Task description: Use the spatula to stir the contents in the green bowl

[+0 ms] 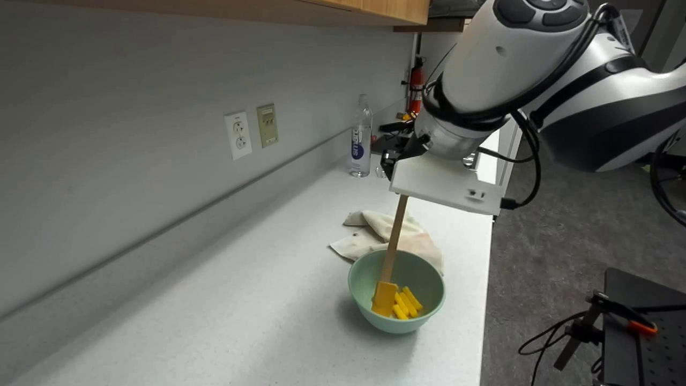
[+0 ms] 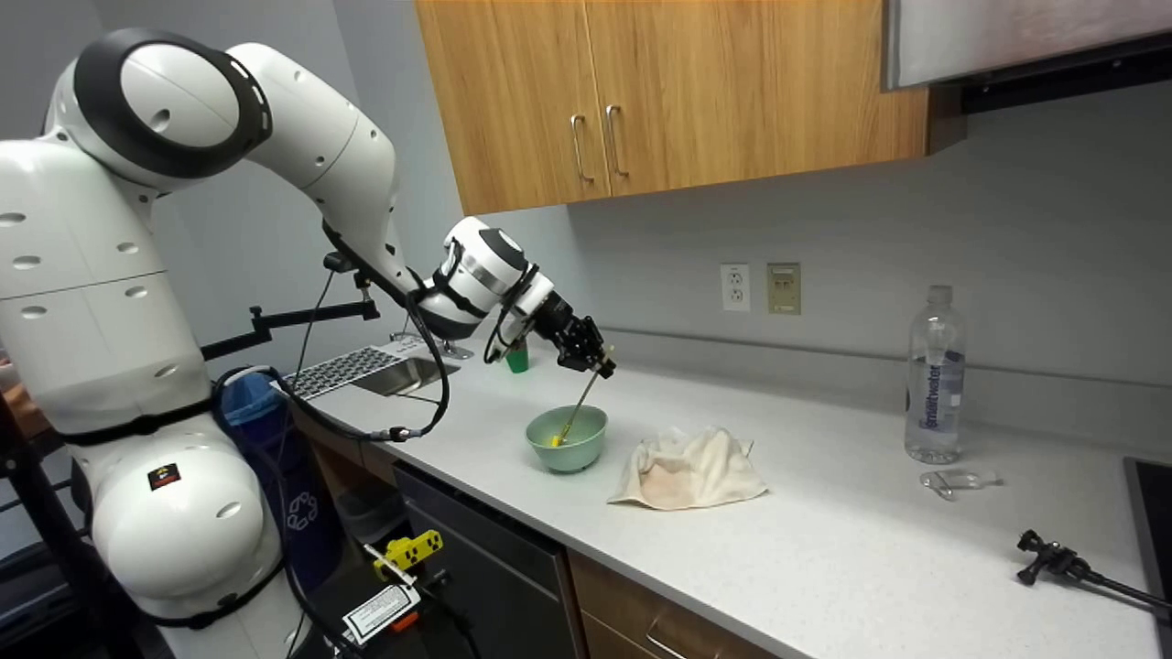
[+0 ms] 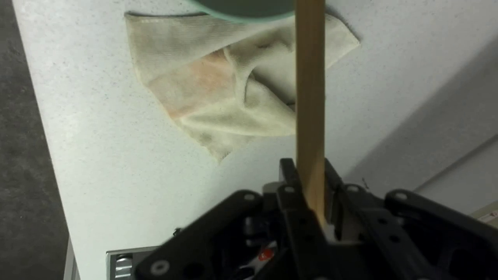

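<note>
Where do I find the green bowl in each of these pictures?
In an exterior view: green bowl low, right of centre.
In an exterior view: green bowl just below centre.
Wrist view: green bowl at the top edge, partly cut off.
Shared landmark: pale cloth, beside it in all three.

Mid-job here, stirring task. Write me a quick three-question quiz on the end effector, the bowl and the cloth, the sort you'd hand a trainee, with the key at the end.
1. What is the end effector gripping, and by which part?

2. True or false: the yellow pieces are inside the bowl.

3. Where does the cloth lie?
a) inside the bowl
b) on the counter, beside the bowl
c) hanging from the end effector

Key
1. The spatula, by its handle.
2. True.
3. b
</note>
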Controlling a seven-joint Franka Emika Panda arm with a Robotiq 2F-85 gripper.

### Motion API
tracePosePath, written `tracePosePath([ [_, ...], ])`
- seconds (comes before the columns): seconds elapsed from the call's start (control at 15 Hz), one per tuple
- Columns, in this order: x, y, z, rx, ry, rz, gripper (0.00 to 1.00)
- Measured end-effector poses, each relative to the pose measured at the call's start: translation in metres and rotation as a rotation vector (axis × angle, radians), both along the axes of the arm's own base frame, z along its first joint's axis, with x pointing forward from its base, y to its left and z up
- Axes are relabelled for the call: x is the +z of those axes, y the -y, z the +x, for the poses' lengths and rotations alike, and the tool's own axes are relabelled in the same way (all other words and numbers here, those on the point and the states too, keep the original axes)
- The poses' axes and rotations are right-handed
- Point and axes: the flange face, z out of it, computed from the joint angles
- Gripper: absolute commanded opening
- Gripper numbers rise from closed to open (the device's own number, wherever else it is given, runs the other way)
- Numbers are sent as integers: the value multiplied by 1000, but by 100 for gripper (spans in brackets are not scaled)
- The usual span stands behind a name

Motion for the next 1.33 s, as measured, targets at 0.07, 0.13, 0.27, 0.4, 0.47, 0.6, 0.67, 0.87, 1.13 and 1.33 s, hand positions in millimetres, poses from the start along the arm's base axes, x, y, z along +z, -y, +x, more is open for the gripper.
tracePosePath([
  [0.07, 3, -1, 0, 6, -8, 18, 4],
  [0.13, 6, -1, 0, 10, -14, 29, 4],
  [0.27, 9, -1, -1, 12, -22, 37, 4],
  [0.4, 9, 1, -2, 11, -26, 34, 4],
  [0.47, 8, 2, -2, 8, -29, 30, 4],
  [0.6, 4, 8, -3, 3, -38, 5, 4],
  [0.67, 1, 11, -4, 1, -43, -11, 4],
  [0.87, -8, 19, -7, -3, -46, -56, 4],
  [1.13, -9, 22, -8, -16, 6, -98, 4],
  [1.33, -5, 20, -9, -34, 60, -101, 4],
])
